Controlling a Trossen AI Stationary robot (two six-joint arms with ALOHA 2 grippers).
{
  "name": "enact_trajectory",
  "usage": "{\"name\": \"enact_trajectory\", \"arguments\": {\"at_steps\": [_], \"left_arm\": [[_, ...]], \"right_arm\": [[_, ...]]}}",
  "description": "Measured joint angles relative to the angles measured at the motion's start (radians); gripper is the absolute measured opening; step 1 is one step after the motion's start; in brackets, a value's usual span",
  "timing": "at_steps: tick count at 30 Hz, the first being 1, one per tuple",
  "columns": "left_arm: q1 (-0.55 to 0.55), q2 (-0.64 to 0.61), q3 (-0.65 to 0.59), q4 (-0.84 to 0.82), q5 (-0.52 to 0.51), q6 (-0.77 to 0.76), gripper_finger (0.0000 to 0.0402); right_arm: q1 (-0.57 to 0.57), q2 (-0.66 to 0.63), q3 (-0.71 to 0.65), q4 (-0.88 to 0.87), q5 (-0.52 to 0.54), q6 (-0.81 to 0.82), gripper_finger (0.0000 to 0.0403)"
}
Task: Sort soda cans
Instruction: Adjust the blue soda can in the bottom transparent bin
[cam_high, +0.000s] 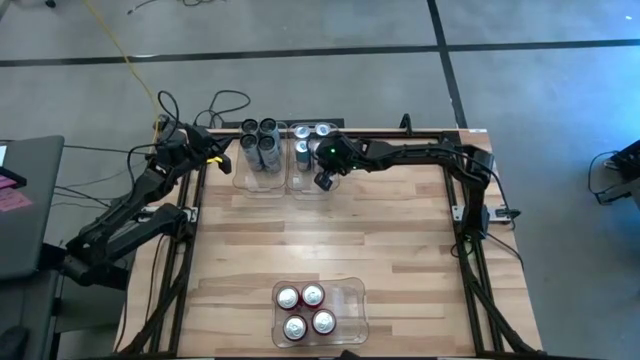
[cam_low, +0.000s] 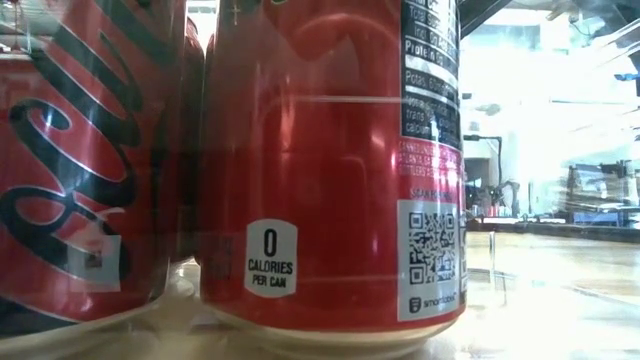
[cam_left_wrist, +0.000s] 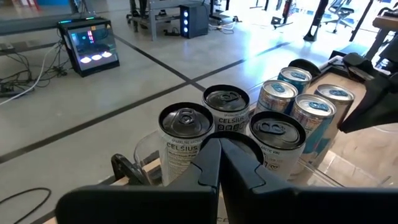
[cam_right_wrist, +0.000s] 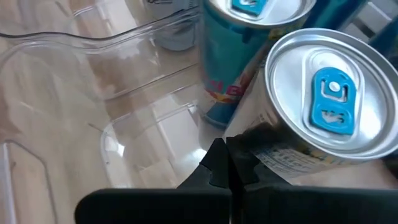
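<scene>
Several dark grey cans (cam_high: 260, 142) (cam_left_wrist: 186, 127) stand upright in a clear bin at the table's far edge. Silver-and-blue cans (cam_high: 310, 135) (cam_left_wrist: 314, 112) stand in the clear bin to its right. Red cans (cam_high: 305, 310) (cam_low: 330, 160) stand in a bin at the near edge. My left gripper (cam_high: 215, 150) (cam_left_wrist: 221, 155) is shut, just left of the grey cans' bin and touching nothing. My right gripper (cam_high: 325, 170) (cam_right_wrist: 227, 165) is shut, over the near part of the silver cans' bin, its tips beside one silver-and-blue can (cam_right_wrist: 323, 106). My right gripper's shut fingertips (cam_right_wrist: 217, 168) stand close to the side wall (cam_right_wrist: 280, 152) of the nearest silver-and-blue can, just below its rim, coming slanting down from the table's right. I cannot tell whether they touch it. The can stands upright in the bin.
The silver cans' bin has a bare near half (cam_right_wrist: 137, 124). The middle of the wooden table (cam_high: 330, 235) holds nothing. Cables (cam_high: 225, 100) lie past the far left corner. The table frame's rails (cam_high: 470, 230) run along both sides.
</scene>
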Motion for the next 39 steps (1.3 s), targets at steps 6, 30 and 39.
{"name": "enact_trajectory", "arguments": {"at_steps": [6,30,39], "left_arm": [[0.0,0.0,0.0,0.0,0.0,-0.004,0.0],[0.0,0.0,0.0,-0.001,0.0,-0.007,0.0],[0.0,0.0,0.0,-0.001,0.0,-0.007,0.0]], "right_arm": [[0.003,0.0,0.0,-0.004,0.012,-0.006,0.0],[-0.008,0.0,0.0,0.025,0.01,-0.043,0.0],[-0.003,0.0,0.0,0.012,0.009,-0.045,0.0]]}}
